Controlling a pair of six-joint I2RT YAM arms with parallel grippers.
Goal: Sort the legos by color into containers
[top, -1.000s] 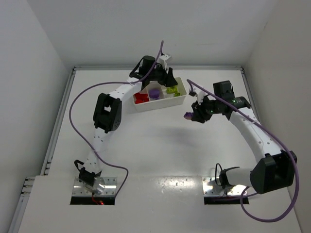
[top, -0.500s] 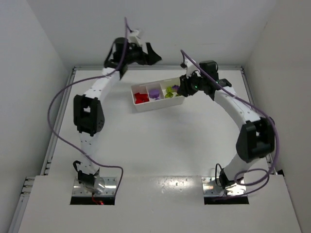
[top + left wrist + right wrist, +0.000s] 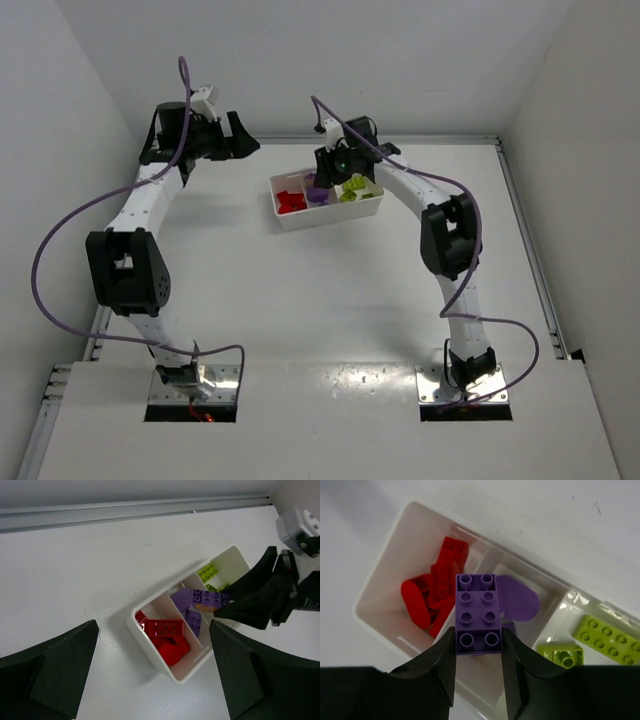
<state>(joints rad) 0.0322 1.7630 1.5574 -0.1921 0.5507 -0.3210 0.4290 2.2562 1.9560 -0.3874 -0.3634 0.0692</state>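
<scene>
The white tray (image 3: 330, 216) stands at the back middle of the table with its three containers. Red legos (image 3: 291, 201) fill the left one, purple legos (image 3: 318, 193) the middle one, lime green legos (image 3: 352, 187) the right one. My right gripper (image 3: 478, 642) is shut on a purple brick (image 3: 478, 611), held just above the middle compartment near the divider to the red legos (image 3: 436, 596). A rounded purple piece (image 3: 519, 599) lies beneath it. My left gripper (image 3: 243, 138) is open and empty, up and to the left of the tray (image 3: 145, 641).
A metal rail (image 3: 125, 512) runs along the table's back edge against the wall. Another rail (image 3: 115, 270) borders the left side. Both arms reach toward the back. A purple cable (image 3: 60, 240) loops out from the left arm.
The left gripper opened and swung up and left, away from the tray. The right arm carried the purple brick leftward from beside the tray to above its middle compartment.
</scene>
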